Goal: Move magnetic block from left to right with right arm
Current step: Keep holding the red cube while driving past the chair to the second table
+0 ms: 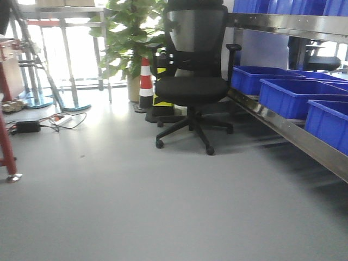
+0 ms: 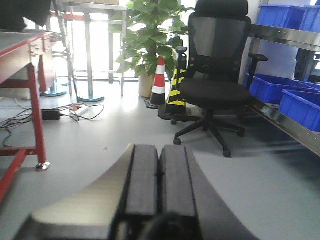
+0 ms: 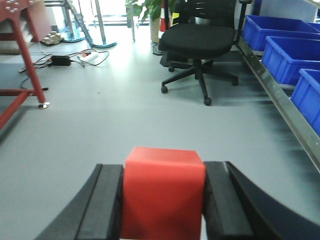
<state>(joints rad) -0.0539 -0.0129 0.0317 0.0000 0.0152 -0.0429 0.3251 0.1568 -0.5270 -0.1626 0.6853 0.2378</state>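
- The magnetic block [image 3: 164,197] is clamped between the right fingers [image 3: 102,205], one pad flat against each side face. Squeezing opposite flat faces probably keeps the smooth cube from twisting in transit.
- It hangs clear of any surface, with only grey floor [image 3: 100,115] beyond it, so it looks mid-transfer and not yet set down.
- The right arm points forward and slightly down, toward the office chair [image 3: 200,37] and blue bins [image 3: 292,60].
- The left fingers [image 2: 145,180] are pressed together on nothing and aimed level into the room, seemingly parked aside.
- No work surface shows near the block in any view, so how near the drop spot is cannot be told.
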